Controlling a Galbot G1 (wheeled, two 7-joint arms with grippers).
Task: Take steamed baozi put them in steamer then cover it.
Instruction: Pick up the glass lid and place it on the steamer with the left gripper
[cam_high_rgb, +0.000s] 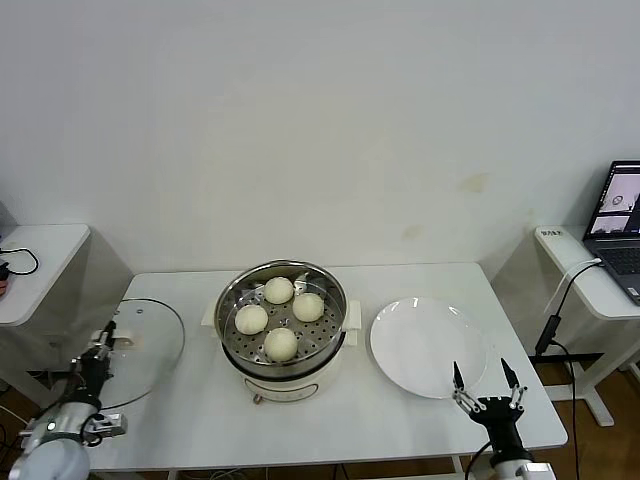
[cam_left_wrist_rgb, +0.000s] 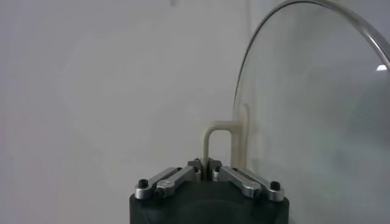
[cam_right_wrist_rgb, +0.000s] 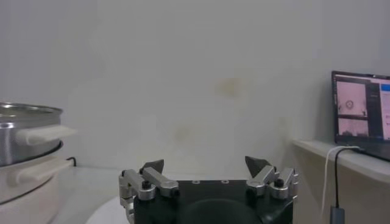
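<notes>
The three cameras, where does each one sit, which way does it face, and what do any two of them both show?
Head view: from the robot's head, looking forward and down at the white table, the steamer with four baozi and the plate; both arms show.
Left wrist view: behind the left gripper, shut on the glass lid's handle.
Right wrist view: behind the open right gripper, facing the wall, with the laptop to one side.
Shared: the steamer appears in the head and right wrist views; the glass lid in the head and left wrist views.
</notes>
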